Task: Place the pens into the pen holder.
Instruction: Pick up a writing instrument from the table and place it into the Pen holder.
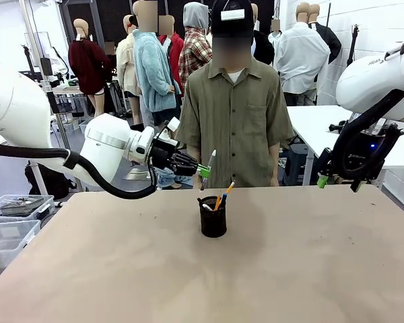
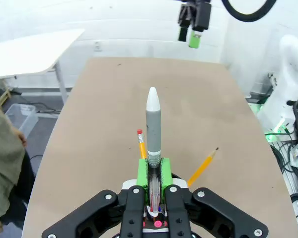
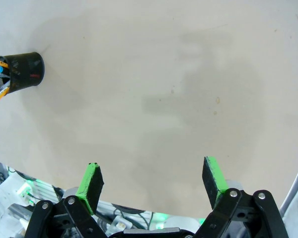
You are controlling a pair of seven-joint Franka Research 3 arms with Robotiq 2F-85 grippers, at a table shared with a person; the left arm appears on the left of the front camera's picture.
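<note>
Front: left gripper point(image 1: 203, 171) pinches the white-silver pen point(image 1: 208, 166) above the pen holder point(image 1: 213, 217), already holding several pens; left wrist: pads clamp its barrel, next a straight lowering then release; right wrist: right gripper point(image 3: 154, 184) wide open, empty.

Count: one pen holder point(image 1: 213, 220); two orange-yellow pencils point(image 2: 202, 169), one blue pen point(image 1: 225, 195) and at least one more pen inside it; one white-silver pen point(image 2: 153, 124) held between the left gripper point(image 2: 154, 174) pads.

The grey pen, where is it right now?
Front view: the grey pen is pinched in the left gripper, up above the holder, mid-table.
</note>
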